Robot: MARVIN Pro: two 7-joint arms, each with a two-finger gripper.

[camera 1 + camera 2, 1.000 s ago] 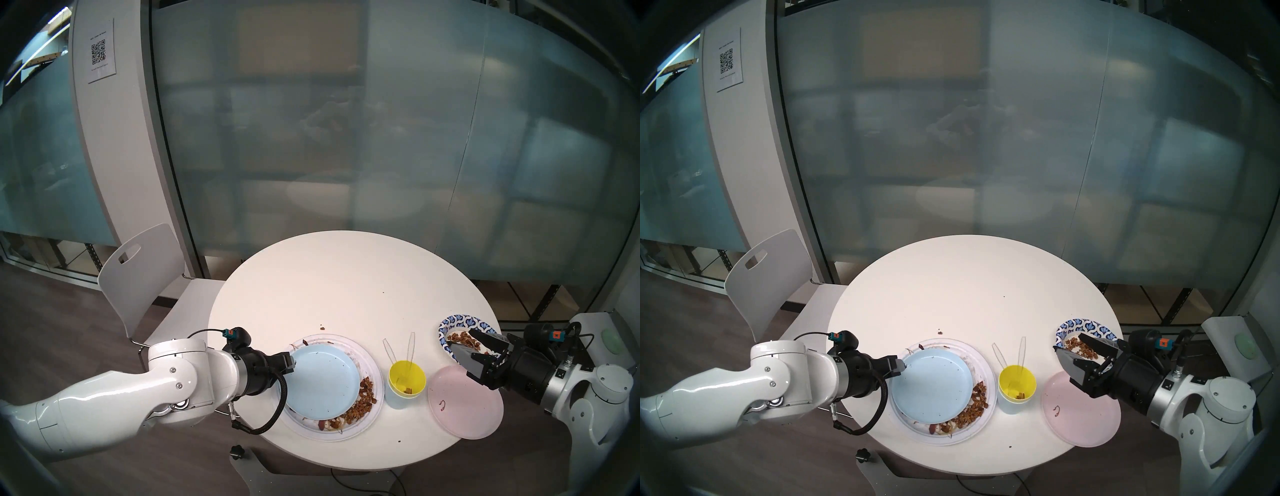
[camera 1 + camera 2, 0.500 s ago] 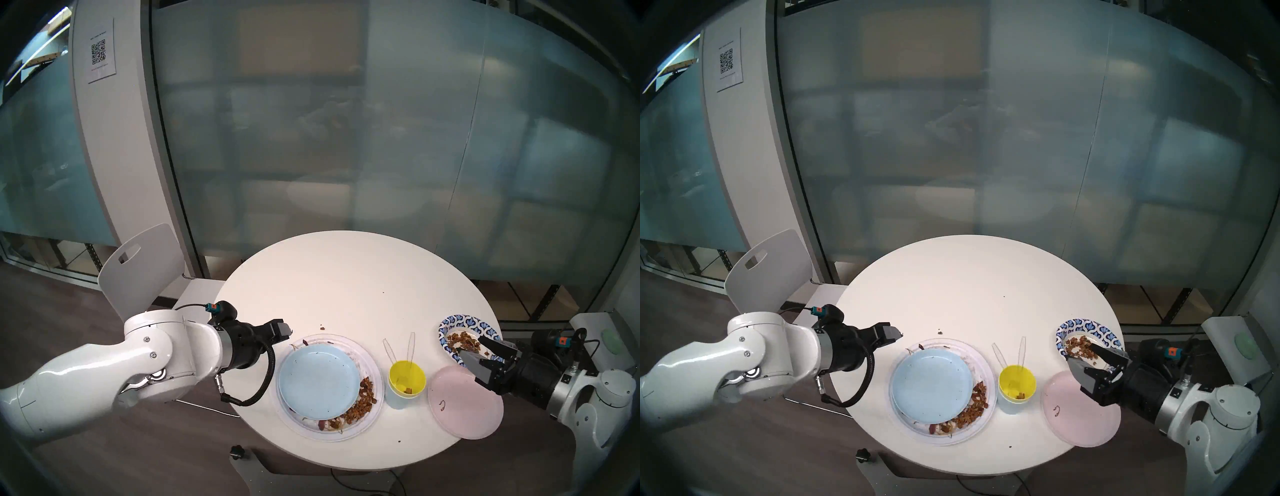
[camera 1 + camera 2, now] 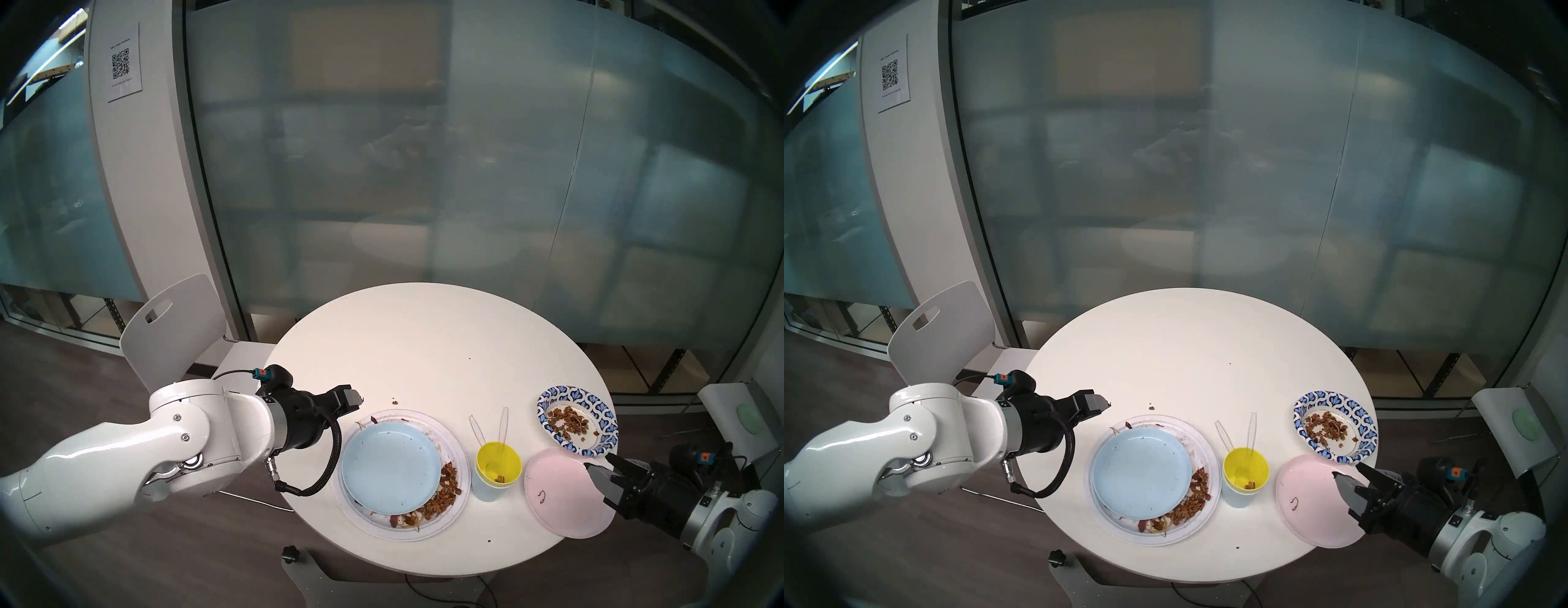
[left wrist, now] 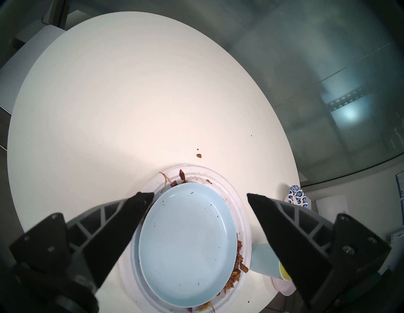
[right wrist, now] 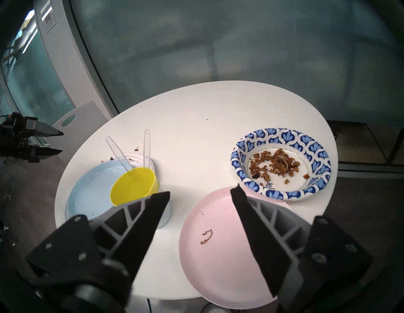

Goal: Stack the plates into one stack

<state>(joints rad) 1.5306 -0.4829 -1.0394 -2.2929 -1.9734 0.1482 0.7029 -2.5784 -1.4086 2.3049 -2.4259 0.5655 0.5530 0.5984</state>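
One step of the stacking looks done: the light blue plate (image 3: 391, 468) sits inside the large white plate (image 3: 456, 501), near the surface's near edge on the left side, with brown food scraps (image 3: 443, 492) crowded against the white plate's rim on the right. That pair is the start of the stack.

Two plates are left, by my reading. The pale pink plate (image 3: 560, 488) lies alone at the near right edge of the surface, partly overhanging it, with only a small scrap on it. The patterned paper plate (image 3: 551, 397) sits just behind it at the right edge; their rims seem to overlap slightly, and crumbs lie in its middle. Between the stack and these two stands a yellow cup (image 3: 498, 469) nested in a light blue cup (image 3: 483, 490), with two clear utensils (image 3: 488, 426) in it.

The left gripper (image 3: 356, 399) hangs just beyond the white plate's far-left rim, its fingers spread wide and empty. The right gripper (image 3: 600, 467) is above the pink plate's right side, fingers parted and holding nothing. The pink plate seems the likely next pick.
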